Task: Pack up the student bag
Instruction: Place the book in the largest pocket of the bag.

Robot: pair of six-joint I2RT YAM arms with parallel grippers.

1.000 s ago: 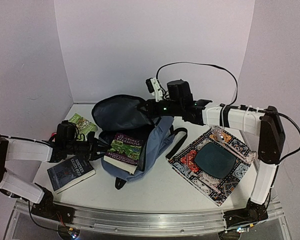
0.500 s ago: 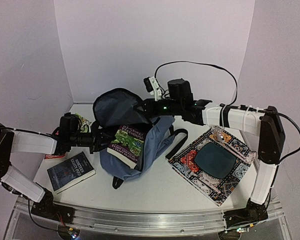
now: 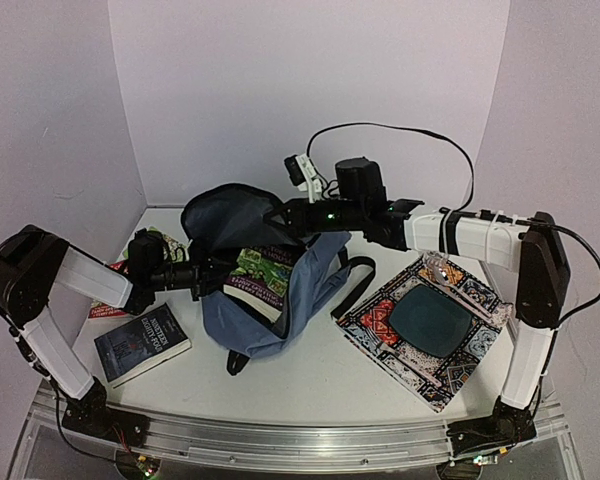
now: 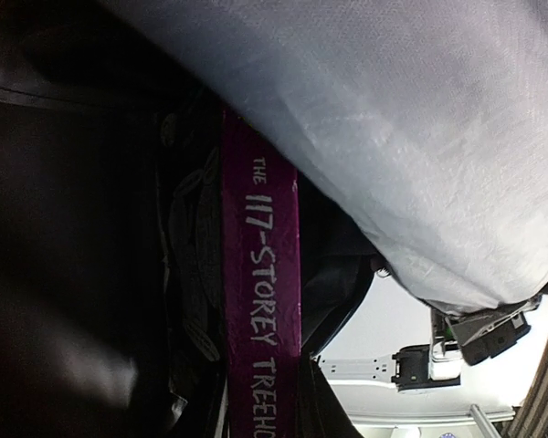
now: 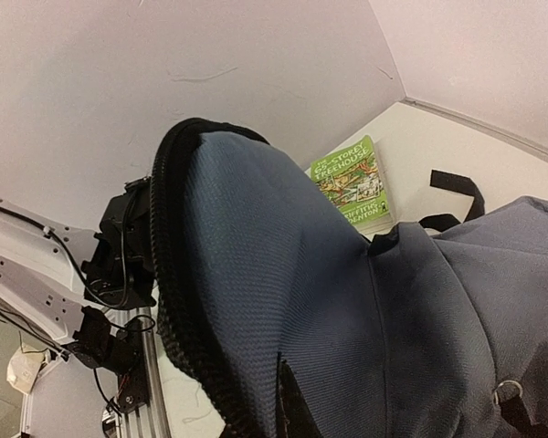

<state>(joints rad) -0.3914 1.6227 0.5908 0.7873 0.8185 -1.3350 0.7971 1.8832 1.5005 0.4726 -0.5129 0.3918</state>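
The slate-blue student bag (image 3: 280, 305) lies at the table's middle with its mouth facing left. My right gripper (image 3: 278, 214) is shut on the bag's upper flap (image 3: 225, 215) and holds it up, so the mouth gapes. In the right wrist view the fingertips show against the flap (image 5: 283, 274). My left gripper (image 3: 218, 274) is shut on a book with a green cover (image 3: 260, 278) and holds it partly inside the mouth. The left wrist view shows its purple spine (image 4: 260, 301) against the dark lining (image 4: 64, 228), with the fingers on both sides of it.
A dark blue book (image 3: 140, 343) lies front left. A green book (image 3: 170, 242) and a red one (image 3: 102, 308) lie behind and under my left arm. A patterned cloth mat (image 3: 380, 325) with a dark green plate (image 3: 458, 278) lies to the right.
My left gripper has moved right and carried the green-covered book further into the bag's mouth. My right gripper has lifted the flap a little higher.
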